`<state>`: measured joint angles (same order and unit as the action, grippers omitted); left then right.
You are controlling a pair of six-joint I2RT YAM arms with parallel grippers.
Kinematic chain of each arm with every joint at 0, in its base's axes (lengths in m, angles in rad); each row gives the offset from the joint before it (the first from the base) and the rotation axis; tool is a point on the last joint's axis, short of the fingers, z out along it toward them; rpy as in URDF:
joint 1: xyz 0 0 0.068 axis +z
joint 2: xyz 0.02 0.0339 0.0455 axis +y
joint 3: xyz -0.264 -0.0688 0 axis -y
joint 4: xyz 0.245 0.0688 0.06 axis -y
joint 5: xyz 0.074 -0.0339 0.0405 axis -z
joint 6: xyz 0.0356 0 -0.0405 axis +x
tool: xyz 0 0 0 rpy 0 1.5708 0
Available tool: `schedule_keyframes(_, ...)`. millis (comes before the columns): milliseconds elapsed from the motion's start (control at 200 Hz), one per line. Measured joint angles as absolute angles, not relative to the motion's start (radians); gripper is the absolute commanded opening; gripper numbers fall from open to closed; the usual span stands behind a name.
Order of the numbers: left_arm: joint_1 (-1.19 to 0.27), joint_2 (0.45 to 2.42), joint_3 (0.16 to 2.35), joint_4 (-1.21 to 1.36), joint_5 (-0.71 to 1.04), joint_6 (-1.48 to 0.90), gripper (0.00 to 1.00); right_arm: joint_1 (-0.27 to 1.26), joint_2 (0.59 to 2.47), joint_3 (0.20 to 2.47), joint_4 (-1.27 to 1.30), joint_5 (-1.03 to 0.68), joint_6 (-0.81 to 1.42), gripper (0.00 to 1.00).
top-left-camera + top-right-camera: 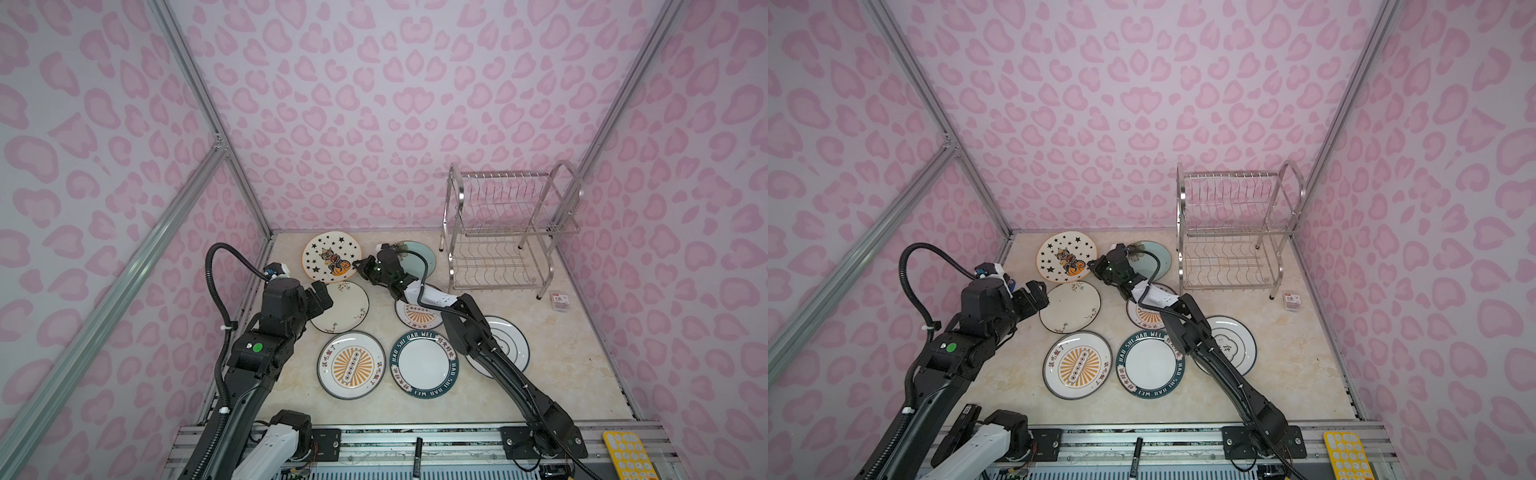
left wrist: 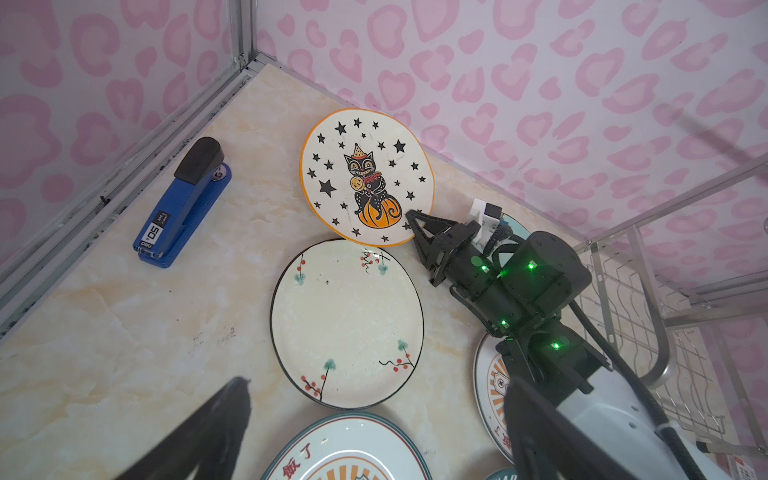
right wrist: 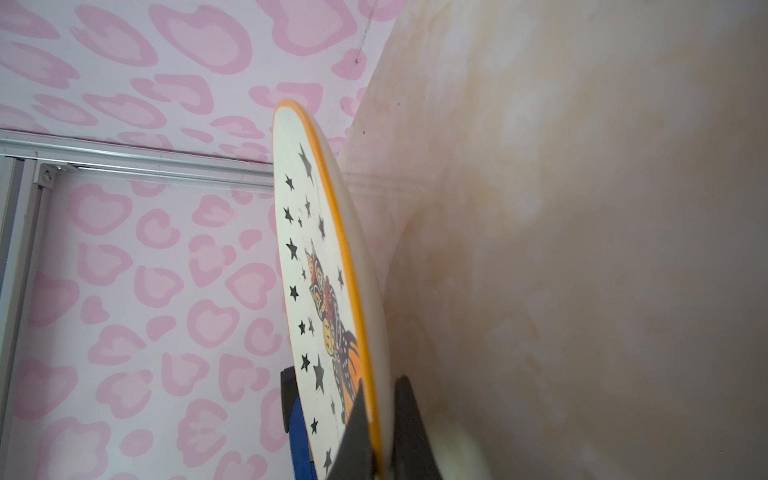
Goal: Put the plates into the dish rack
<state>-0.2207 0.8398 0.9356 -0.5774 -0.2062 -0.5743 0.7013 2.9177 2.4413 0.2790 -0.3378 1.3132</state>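
Observation:
My right gripper (image 1: pixel 356 264) (image 3: pixel 380 436) is shut on the orange rim of the star-and-cat plate (image 1: pixel 330 256) (image 2: pixel 365 176), which tilts up off the table at the gripped edge. The other plates lie flat: cream floral (image 1: pixel 343 307), pale blue (image 1: pixel 419 253) partly behind the right wrist, a sunburst (image 1: pixel 352 365), another sunburst (image 1: pixel 415 316) under the right arm, teal lettered (image 1: pixel 424 363), and white with emblem (image 1: pixel 509 340). The chrome dish rack (image 1: pixel 507 232) (image 1: pixel 1233 232) stands empty at the back right. My left gripper (image 1: pixel 322 293) (image 2: pixel 378 381) hovers open beside the cream plate, holding nothing.
A blue stapler (image 2: pixel 183 203) lies near the back left corner. A small box (image 1: pixel 560 300) sits right of the rack. On the front rail are a black marker (image 1: pixel 417 455) and a yellow keypad-like object (image 1: pixel 627 457). Pink patterned walls enclose three sides.

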Motion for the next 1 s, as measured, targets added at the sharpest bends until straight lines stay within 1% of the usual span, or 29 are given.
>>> schedule_keyframes(675,-0.221,0.839,0.936,-0.577,-0.206,-0.574,0.97,0.706,2.914,2.428,0.292,-0.316,1.317,0.00)
schedule_keyframes(1000,-0.221,0.827,0.936,-0.578,-0.206,-0.575,0.97,0.725,2.831,2.403,0.128,-0.243,1.288,0.00)
